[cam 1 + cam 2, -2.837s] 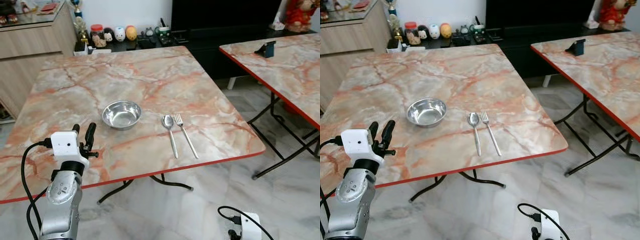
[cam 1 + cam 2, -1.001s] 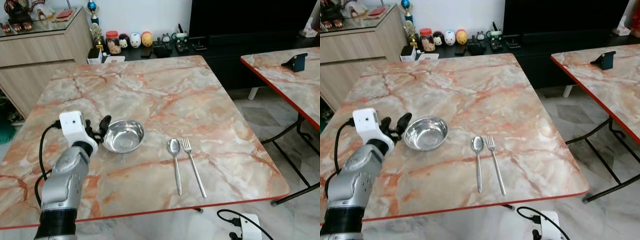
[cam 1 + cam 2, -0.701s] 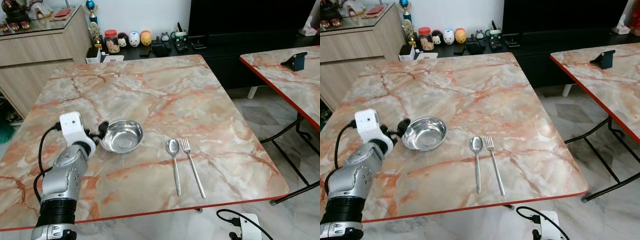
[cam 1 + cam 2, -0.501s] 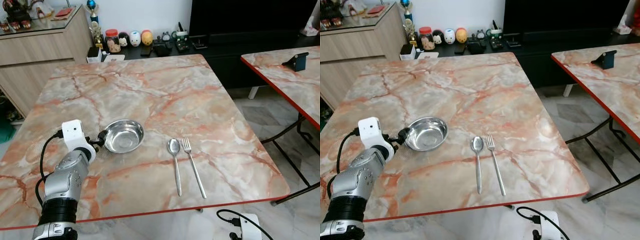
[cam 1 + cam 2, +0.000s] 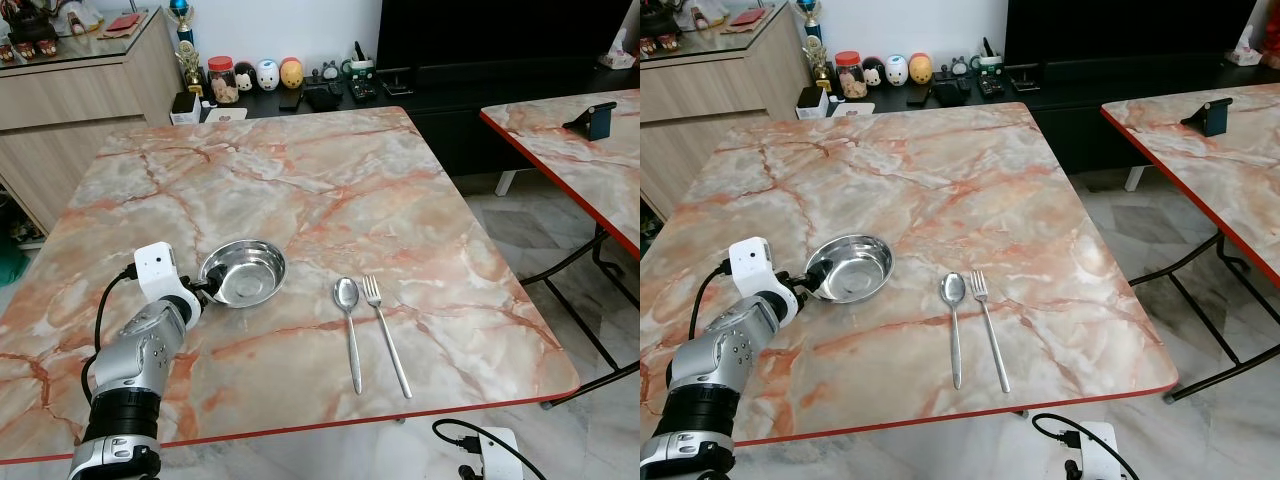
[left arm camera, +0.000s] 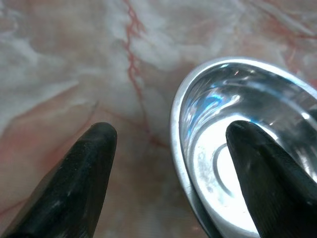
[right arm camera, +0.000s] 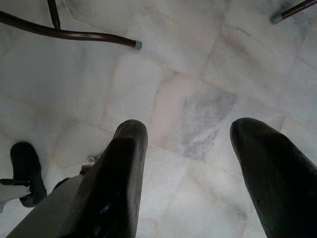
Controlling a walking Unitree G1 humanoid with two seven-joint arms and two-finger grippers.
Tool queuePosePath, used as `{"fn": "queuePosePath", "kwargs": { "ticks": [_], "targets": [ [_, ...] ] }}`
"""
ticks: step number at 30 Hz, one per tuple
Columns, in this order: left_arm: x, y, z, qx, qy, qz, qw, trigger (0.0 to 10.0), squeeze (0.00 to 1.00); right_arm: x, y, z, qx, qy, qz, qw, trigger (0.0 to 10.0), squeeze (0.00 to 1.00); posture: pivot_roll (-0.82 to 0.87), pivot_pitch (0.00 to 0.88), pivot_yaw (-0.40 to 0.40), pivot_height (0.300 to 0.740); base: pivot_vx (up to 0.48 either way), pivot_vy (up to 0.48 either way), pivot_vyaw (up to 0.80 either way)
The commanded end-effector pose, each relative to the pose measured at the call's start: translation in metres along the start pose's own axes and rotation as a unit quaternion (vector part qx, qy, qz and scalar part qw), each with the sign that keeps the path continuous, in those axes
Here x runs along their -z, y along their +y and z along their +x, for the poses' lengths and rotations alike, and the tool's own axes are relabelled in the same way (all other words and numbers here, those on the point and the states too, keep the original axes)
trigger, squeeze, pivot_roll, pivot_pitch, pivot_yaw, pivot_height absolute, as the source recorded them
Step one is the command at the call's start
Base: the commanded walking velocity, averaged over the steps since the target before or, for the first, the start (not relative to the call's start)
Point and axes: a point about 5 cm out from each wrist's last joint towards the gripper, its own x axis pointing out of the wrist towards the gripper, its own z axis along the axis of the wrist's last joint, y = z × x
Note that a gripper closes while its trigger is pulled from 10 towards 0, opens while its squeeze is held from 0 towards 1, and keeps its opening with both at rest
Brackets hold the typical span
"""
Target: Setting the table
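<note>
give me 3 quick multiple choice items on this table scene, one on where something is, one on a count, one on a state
1. Where does the spoon lie?
A. inside the bowl
B. between the bowl and the fork
C. on the floor

2. How many pieces of cutlery lie on the table?
A. two
B. four
C. none

3. How does the left tool stand at the bowl?
A. shut, far from the bowl
B. open, one finger inside the bowl and one outside its rim
C. holding the fork

Answers:
1 B, the spoon lies to the right of the bowl with the fork beside it on its far side.
2 A, one spoon and one fork.
3 B, the left wrist view shows the rim between the two spread fingers.
</note>
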Motion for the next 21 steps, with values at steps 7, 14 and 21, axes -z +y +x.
{"fn": "queuePosePath", "kwargs": {
  "ticks": [7,14,21],
  "targets": [
    [-0.0006,-0.0080,0.0035,0.014,0.012,0.008,1.000,10.0,0.00,0.0014,0.0012,-0.0001,-0.002,0.005,0.002,1.000,10.0,0.00,-0.04,0.000,0.044,0.740,0.000,0.000,0.00],
    [-0.0017,-0.0088,0.0043,0.015,0.007,0.015,1.000,0.0,0.00,0.0018,0.0019,-0.0001,-0.004,0.005,0.003,1.000,10.0,0.00,-0.04,0.000,0.048,0.740,0.000,0.000,0.00],
    [-0.0014,-0.0095,0.0038,0.019,0.009,0.019,1.000,0.0,0.00,0.0022,0.0023,-0.0002,-0.005,0.005,0.003,1.000,10.0,0.00,-0.04,0.000,0.049,0.740,0.000,0.000,0.00]
  ]
}}
